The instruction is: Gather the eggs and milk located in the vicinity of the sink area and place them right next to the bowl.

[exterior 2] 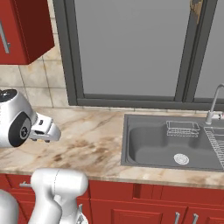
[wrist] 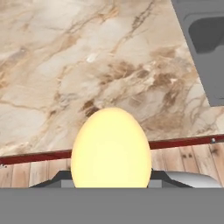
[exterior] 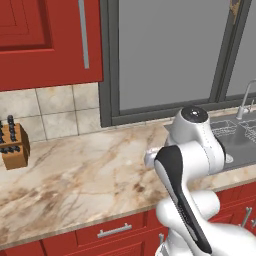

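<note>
Glowing yellow egg (wrist: 111, 148) sits pinched between the tips of the pincer (wrist: 111, 178), held above the brown-veined marble surface (wrist: 65, 65) just left of the dark grey rectangular sink (exterior 2: 170, 144) with its thin chrome faucet (exterior 2: 213, 105).

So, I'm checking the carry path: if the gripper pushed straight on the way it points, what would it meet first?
The gripper, shut on an egg, points down at the marble counter, left of the sink. The bare counter probably comes first; depth is unclear.
</note>
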{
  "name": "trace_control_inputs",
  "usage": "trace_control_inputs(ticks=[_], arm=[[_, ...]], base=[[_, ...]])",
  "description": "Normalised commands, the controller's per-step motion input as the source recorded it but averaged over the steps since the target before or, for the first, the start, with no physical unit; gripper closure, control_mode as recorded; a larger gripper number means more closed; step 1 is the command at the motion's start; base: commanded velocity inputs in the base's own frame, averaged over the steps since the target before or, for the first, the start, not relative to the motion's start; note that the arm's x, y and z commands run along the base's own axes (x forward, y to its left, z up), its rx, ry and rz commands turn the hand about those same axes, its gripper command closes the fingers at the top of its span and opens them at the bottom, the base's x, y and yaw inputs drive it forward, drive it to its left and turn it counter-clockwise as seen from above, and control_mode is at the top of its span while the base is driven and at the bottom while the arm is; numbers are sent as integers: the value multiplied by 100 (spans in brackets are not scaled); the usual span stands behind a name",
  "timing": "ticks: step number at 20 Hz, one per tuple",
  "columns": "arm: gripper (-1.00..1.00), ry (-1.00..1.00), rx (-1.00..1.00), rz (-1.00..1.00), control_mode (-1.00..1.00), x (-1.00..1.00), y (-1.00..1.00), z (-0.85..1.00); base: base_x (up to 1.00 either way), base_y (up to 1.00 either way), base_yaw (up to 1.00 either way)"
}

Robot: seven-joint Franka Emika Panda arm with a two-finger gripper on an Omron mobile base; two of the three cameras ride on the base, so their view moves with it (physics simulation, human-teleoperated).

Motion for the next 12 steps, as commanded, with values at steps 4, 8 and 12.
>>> trace_control_inputs(ticks=[4, 8, 12], arm=[[100, 0, 0, 0, 100, -11, 0, 0], [100, 0, 0, 0, 100, 0, 0, 0], [100, 0, 0, 0, 100, 0, 0, 0]], base=[[-8, 0, -1], [-96, -48, -17], [-94, -56, -16]])
